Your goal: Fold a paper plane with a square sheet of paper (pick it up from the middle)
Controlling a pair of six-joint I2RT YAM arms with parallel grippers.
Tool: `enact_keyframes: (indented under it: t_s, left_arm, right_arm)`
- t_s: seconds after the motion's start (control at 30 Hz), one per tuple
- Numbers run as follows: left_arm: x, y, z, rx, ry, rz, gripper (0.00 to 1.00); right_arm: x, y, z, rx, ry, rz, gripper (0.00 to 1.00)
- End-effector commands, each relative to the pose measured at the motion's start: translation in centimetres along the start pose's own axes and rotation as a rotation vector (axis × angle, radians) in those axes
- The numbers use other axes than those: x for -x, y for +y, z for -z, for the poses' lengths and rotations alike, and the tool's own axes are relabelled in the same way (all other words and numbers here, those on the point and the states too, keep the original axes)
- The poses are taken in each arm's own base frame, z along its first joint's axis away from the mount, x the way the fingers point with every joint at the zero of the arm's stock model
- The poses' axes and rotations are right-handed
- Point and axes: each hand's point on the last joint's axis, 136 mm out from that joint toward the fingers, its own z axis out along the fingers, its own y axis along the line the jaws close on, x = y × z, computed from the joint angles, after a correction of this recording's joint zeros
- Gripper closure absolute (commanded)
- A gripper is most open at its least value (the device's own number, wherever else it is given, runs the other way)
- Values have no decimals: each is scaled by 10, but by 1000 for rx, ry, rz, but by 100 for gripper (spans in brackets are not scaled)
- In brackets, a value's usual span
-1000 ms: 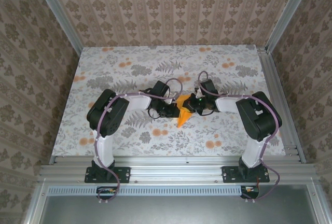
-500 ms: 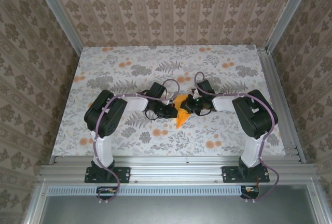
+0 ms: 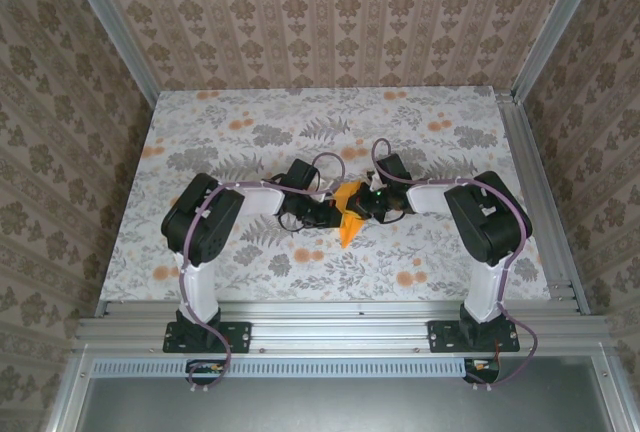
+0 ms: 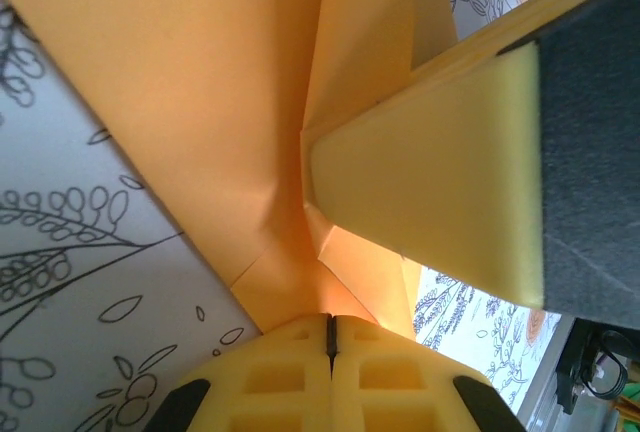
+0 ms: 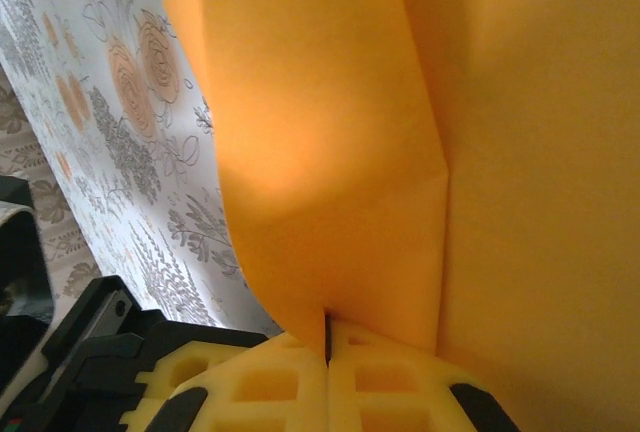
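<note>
At the middle of the floral surface point(image 3: 240, 132), the left gripper point(image 3: 325, 214) and the right gripper point(image 3: 368, 202) each pinch the creased orange paper point(image 3: 349, 222), whose tip points to the near side.

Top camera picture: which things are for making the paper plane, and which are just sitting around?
For the job:
orange paper, partly folded
left tool, pinched shut on the paper
right tool, pinched shut on the paper

Just around:
flowery table cover
patterned walls
metal frame rail
</note>
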Motion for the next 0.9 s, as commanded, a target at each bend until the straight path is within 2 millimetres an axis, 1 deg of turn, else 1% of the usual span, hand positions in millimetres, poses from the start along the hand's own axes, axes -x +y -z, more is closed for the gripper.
enact_keyframes:
  t_s: [0.0, 0.23, 0.37, 0.43, 0.53, 0.67, 0.87]
  left_arm:
    - [3, -6, 12, 5, -19, -5, 100]
    - [11, -14, 21, 6, -46, -20, 98]
    - [11, -4, 23, 57, -36, -9, 99]
    - [12, 9, 21, 108, -39, 0, 100]
    - [13, 17, 18, 133, -40, 7, 100]
    - [19, 12, 16, 109, -48, -1, 100]
    - [22, 8, 14, 84, -51, -1, 100]
  right_arm:
    - [-5, -11, -7, -46, 31, 1, 95]
    - [-7, -19, -8, -79, 38, 1, 95]
    - [-7, -18, -8, -73, 39, 4, 95]
    - [-8, -17, -7, -70, 41, 5, 95]
    - [-7, -15, -7, -68, 39, 8, 95]
    - [-7, -14, -7, -64, 41, 7, 95]
    - [-8, -12, -7, -58, 42, 6, 95]
